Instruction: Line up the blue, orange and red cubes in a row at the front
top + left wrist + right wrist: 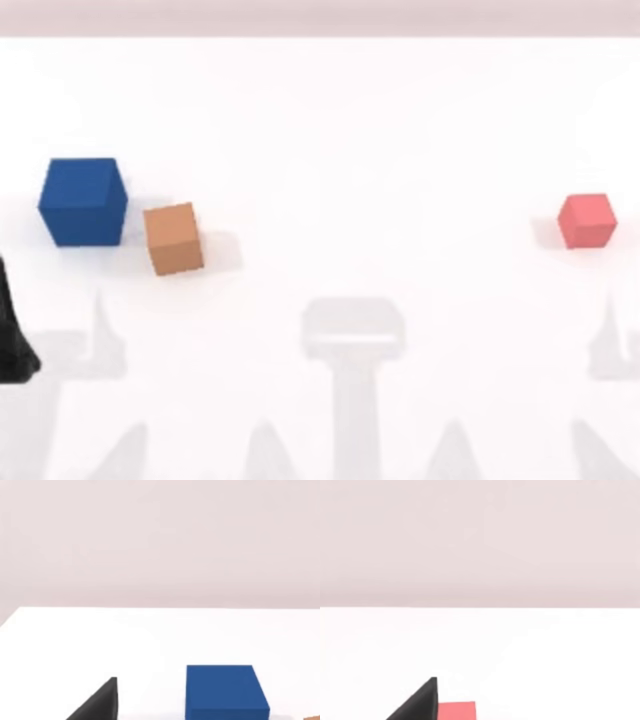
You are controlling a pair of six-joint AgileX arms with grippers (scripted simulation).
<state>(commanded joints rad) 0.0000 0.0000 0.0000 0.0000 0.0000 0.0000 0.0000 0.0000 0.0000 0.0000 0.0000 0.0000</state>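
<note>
You have a white table (340,140) with wide bare room across its middle; its far edge runs along the top of the top view, where the surface meets a pale pinkish backdrop (320,15).

The blue cube (83,201), the largest, sits at the table's left, square to the table edges. In the left wrist view the same cube (225,692) stands ahead of the camera with open white surface beyond it up to the far edge.

The orange cube (174,238), the middle one in size, lies just beside the blue cube on its right and a little nearer the front. It is turned slightly, so its edges are not parallel to the blue cube's. You can see a narrow strip of table between the two; they look apart, not touching.

The red cube (587,220), the smallest, sits alone near the right side of the table, well apart from the other two, with the whole empty centre between them. In the right wrist view it (456,710) shows partly behind a dark finger (420,702).

Your left arm (12,335) shows only as a dark sliver at the left edge, in front of the blue cube. Neither gripper's jaws can be read: each wrist view shows just one dark finger (100,702), so you cannot tell whether they stand apart or together.
</note>
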